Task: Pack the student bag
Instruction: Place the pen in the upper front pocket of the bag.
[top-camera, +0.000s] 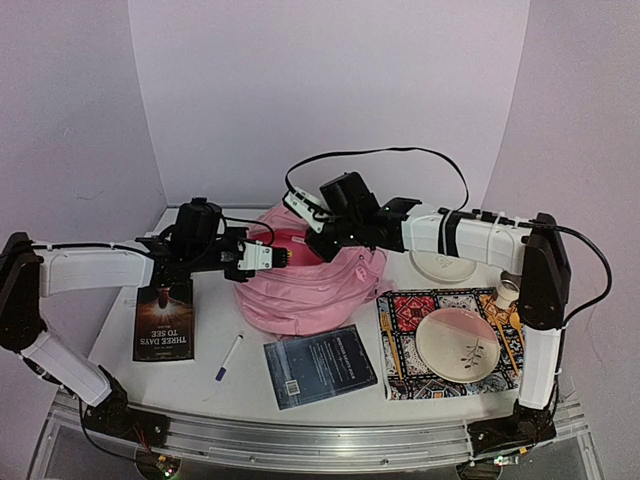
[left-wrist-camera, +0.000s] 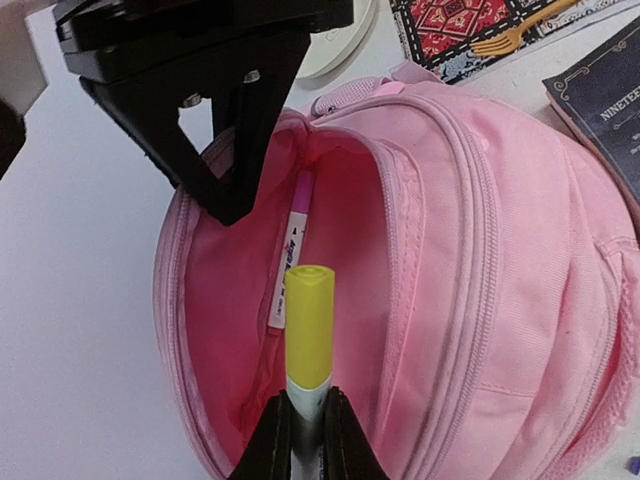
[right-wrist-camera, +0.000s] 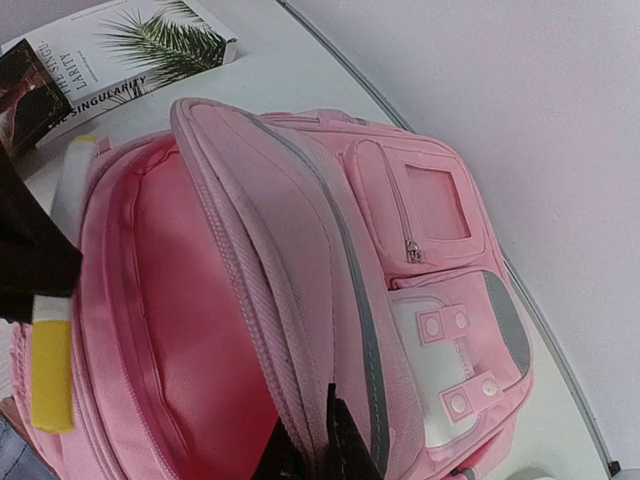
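Left tool (left-wrist-camera: 308, 405) gripping highlighter (left-wrist-camera: 309, 320) over student bag (left-wrist-camera: 500, 300), right tool (right-wrist-camera: 318, 445) pinching flap (right-wrist-camera: 270, 240)

Plain pale lilac walls (top-camera: 330, 90) close in on three sides; the flat white surface (top-camera: 190, 380) sits evenly lit.

Black book (top-camera: 165, 320), navy book (top-camera: 320, 367), pen (top-camera: 229, 357); plate (top-camera: 465, 345) on patterned mat (top-camera: 410, 312) (fork (top-camera: 390, 345) alongside).

the left end effector (left-wrist-camera: 308, 415) hides the barrel of the yellow highlighter (left-wrist-camera: 309, 320), and the dark book (left-wrist-camera: 600, 105) runs off frame.
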